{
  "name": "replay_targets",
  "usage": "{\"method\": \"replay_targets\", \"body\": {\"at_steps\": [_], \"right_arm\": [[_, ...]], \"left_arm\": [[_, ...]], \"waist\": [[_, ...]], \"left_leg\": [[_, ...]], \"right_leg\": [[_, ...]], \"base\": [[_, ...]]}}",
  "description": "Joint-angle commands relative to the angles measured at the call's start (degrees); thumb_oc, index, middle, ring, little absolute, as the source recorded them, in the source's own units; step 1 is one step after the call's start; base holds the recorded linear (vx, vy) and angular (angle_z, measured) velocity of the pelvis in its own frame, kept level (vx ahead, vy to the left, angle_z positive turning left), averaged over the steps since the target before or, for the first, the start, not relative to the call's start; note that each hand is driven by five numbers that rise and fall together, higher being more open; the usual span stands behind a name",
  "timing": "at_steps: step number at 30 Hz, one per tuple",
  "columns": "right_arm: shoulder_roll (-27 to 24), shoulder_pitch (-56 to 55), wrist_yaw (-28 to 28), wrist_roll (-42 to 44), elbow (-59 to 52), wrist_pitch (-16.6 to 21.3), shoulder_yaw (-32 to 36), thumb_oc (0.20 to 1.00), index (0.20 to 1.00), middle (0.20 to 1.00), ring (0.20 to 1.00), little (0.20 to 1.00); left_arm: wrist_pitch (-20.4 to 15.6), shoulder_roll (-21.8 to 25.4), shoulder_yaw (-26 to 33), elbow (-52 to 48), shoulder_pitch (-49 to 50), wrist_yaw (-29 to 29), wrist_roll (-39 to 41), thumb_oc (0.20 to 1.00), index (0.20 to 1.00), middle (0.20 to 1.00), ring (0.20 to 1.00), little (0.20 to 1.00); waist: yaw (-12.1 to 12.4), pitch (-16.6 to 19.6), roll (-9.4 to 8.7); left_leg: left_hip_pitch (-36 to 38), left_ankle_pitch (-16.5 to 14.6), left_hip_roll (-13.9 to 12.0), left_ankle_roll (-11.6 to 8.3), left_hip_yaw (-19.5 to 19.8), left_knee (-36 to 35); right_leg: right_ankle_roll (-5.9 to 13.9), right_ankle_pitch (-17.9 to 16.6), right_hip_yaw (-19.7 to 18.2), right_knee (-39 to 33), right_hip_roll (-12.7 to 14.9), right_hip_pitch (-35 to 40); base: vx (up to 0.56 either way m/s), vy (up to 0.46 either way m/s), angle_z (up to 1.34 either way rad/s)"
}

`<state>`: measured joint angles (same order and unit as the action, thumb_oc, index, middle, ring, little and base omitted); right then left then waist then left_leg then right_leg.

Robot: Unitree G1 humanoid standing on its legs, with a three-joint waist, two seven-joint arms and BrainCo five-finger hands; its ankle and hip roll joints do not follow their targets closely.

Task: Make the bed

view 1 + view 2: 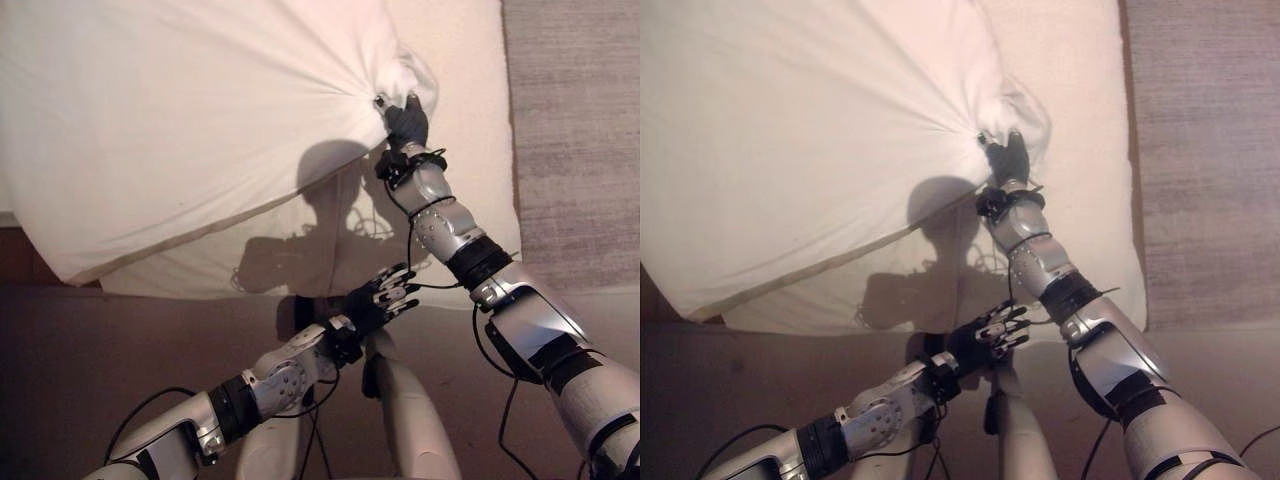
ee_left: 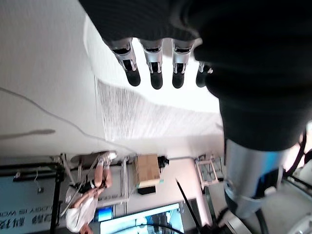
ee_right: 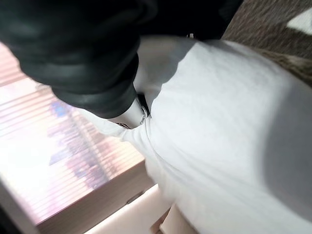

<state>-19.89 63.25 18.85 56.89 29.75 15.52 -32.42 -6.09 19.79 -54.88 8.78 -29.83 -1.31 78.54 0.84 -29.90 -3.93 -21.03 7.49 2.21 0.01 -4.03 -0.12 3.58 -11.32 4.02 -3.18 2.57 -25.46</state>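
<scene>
The right hand [image 1: 407, 122] reaches out over the bed [image 1: 470, 180] with its fingers curled into a bunched corner of the white duvet [image 1: 180, 130], creases fanning from the grip toward the robot's left. The duvet lies mostly to the left of that hand, its lower edge slanting across the mattress. The left hand [image 1: 385, 295] hovers near the bed's near edge, fingers loosely spread and empty, well apart from the cloth. The coming pull likely runs rightward.
</scene>
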Motion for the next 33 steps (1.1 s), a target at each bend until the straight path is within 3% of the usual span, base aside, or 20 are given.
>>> {"method": "replay_targets", "body": {"at_steps": [1, 2, 3, 4, 9, 14, 33], "right_arm": [[-1.5, 1.3, -2.1, -0.7, -7.2, 5.5, 3.3, 0.200, 0.200, 0.200, 0.200, 0.200], [-1.5, 1.2, -2.1, -0.7, -7.2, 5.5, 3.3, 0.200, 0.200, 0.200, 0.200, 0.200], [-2.1, -0.7, -1.7, -1.1, -9.3, 5.5, 3.3, 0.200, 0.200, 0.200, 0.200, 0.200], [-2.3, -2.1, -1.5, -1.1, -10.1, 5.6, 3.8, 0.200, 0.200, 0.200, 0.200, 0.200], [-2.9, -7.0, -1.4, -1.9, -13.2, 5.5, 5.9, 0.200, 0.200, 0.200, 0.200, 0.200], [-2.6, -11.3, -1.2, -2.6, -15.1, 5.2, 8.1, 0.200, 0.200, 0.200, 0.200, 0.200], [0.4, -16.5, 2.4, -5.2, -15.8, 7.1, 14.4, 0.200, 0.200, 0.200, 0.200, 0.200]], "left_arm": [[-5.3, -3.3, 7.6, 0.8, 1.5, 0.4, 5.4, 1.000, 1.000, 1.000, 1.000, 1.000], [-5.3, -3.3, 7.6, 0.8, 1.6, 0.4, 5.4, 1.000, 1.000, 1.000, 1.000, 1.000], [-9.5, -4.1, 11.9, 0.7, 1.1, 2.8, 6.1, 1.000, 1.000, 1.000, 1.000, 1.000], [-10.8, -4.7, 13.8, 0.8, 1.0, 3.8, 6.7, 1.000, 1.000, 1.000, 1.000, 1.000], [-15.9, -8.3, 25.6, 5.0, -1.4, 8.3, 4.6, 1.000, 1.000, 1.000, 1.000, 1.000], [-20.9, -11.4, 33.1, 5.5, -1.9, 11.3, 6.1, 1.000, 1.000, 1.000, 1.000, 1.000], [-27.3, -13.7, 45.9, 8.4, -0.5, 15.7, 7.7, 1.000, 1.000, 1.000, 1.000, 1.000]], "waist": [[-0.7, 2.8, -2.92], [-0.7, 2.8, -2.92], [-0.7, 2.8, -3.31], [-0.6, 2.9, -3.47], [-0.5, 3.7, -3.66], [-0.1, 4.5, -3.44], [2.1, 5.4, -3.50]], "left_leg": [[0.6, -5.0, -0.6, -0.13, -0.6, 4.1], [0.6, -5.1, -0.7, -0.13, -0.6, 4.2], [0.6, -5.5, -0.8, -0.01, -0.6, 5.5], [0.7, -5.7, -0.8, 0.01, -0.6, 5.9], [0.5, -6.5, -1.0, -0.15, 0.3, 7.5], [0.0, -6.5, -1.2, -0.25, 1.4, 8.0], [-0.9, -6.5, -1.2, -0.42, 3.6, 8.3]], "right_leg": [[5.11, 3.0, -2.5, 7.1, 2.5, 1.1], [5.11, 3.0, -2.5, 7.1, 2.5, 1.0], [4.84, 3.4, -2.6, 7.9, 2.3, 1.1], [4.70, 3.6, -2.5, 8.3, 2.3, 1.2], [4.07, 4.8, -1.6, 9.4, 2.2, 1.5], [3.56, 5.3, -0.7, 10.1, 2.3, 1.6], [2.76, 7.1, 1.7, 12.4, 3.0, 1.4]], "base": [[-0.02, -0.053, -0.32], [-0.01, -0.074, -0.35], [-0.01, -0.078, -0.28], [-0.01, -0.104, -0.14], [0.00, -0.059, 0.03], [0.01, -0.060, 0.08], [0.01, -0.011, 0.06]]}}
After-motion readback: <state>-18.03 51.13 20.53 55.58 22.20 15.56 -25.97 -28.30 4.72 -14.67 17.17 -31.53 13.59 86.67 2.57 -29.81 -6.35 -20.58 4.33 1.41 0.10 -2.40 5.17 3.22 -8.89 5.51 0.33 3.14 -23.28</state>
